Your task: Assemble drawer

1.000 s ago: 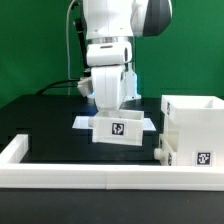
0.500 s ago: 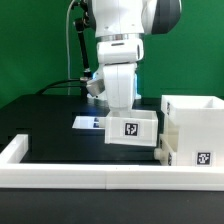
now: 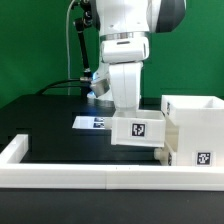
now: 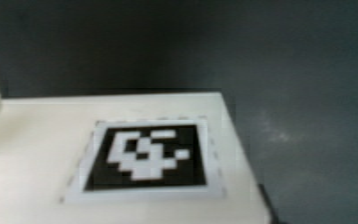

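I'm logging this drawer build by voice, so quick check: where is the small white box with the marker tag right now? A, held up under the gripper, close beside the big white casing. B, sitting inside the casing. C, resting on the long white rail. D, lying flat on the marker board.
A: the small box hangs under the arm, off the black table, right next to the casing.
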Motion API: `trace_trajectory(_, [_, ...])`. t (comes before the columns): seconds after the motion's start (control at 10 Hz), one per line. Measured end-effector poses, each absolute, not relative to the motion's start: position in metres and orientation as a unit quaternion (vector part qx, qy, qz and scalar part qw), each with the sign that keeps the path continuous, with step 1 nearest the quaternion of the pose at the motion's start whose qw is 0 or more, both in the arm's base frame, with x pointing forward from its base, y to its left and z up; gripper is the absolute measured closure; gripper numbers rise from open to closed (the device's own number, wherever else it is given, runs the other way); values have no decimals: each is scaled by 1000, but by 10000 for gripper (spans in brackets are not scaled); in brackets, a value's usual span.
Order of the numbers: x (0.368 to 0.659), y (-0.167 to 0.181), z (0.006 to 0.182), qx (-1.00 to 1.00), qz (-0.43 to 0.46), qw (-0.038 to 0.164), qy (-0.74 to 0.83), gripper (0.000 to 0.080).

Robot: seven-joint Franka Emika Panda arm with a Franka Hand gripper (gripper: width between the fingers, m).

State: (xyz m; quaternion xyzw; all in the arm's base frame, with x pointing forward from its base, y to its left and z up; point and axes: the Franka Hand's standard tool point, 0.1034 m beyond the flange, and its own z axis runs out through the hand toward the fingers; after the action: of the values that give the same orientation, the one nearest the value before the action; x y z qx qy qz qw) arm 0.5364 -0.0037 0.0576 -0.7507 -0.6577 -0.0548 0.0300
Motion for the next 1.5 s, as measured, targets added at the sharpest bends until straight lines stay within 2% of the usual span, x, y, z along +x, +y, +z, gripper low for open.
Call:
trace_trajectory(1.3, [535, 3, 54, -741, -52, 35, -669, 758])
trace_trajectory(1.5, [540, 6, 54, -719, -55, 31, -692, 758])
